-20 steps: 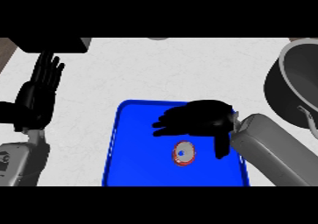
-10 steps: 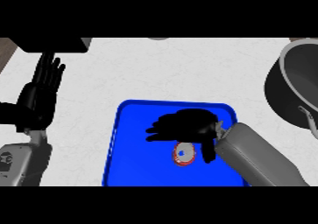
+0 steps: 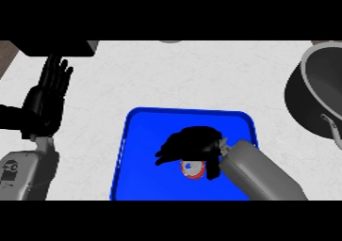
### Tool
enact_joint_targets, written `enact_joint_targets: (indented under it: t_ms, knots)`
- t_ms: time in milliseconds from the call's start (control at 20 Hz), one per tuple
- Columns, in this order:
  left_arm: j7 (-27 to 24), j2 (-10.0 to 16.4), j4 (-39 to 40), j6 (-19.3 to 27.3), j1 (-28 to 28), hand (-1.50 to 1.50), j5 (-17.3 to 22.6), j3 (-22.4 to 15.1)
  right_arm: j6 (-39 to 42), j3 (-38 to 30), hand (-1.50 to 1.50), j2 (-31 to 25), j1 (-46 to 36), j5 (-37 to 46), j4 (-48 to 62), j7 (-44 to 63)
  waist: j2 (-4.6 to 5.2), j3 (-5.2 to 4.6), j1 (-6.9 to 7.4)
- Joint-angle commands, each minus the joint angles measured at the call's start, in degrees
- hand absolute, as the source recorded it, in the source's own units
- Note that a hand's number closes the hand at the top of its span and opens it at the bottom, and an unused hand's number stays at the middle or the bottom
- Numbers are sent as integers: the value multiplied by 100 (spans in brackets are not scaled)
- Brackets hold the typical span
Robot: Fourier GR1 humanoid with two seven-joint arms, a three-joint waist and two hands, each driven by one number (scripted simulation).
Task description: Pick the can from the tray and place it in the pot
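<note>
Right hand [image 3: 191,147] poised over the can [image 3: 192,170] near the middle of the tray [image 3: 142,160], fingers unclenched and straddling it, apparently ready to close. Left hand [image 3: 46,96] rests open left of the tray; pot [image 3: 309,101] stands to its right.

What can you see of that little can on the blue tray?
The can is small and round, seen from above: a red rim around a pale lid with a blue mark. It seems to stand upright on the blue tray, in its lower middle. The black right hand covers its far side; whether they touch cannot be told.
</note>
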Motion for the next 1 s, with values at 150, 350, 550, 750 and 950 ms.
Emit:
enact_joint_targets:
  t_ms: [150,350,550,750,950]
  knots:
    - [380,8,-542,-17,253,0,-29,-59,-717,381,150,222,186,433,263,-879,-5,3,35]
    - [87,-223,-341,98,271,0,-219,-98,-512,496,150,123,694,656,-552,-793,-9,0,-29]
    - [161,10,-692,-254,625,0,-18,131,-292,181,150,208,768,712,-950,-649,-12,0,-7]
    - [268,-193,-423,57,114,0,-238,18,-867,-212,150,52,694,899,-1006,-633,-5,1,-31]
    - [242,70,-314,-235,143,0,44,298,-967,-666,150,716,1172,1006,-1365,1077,-38,-2,-101]
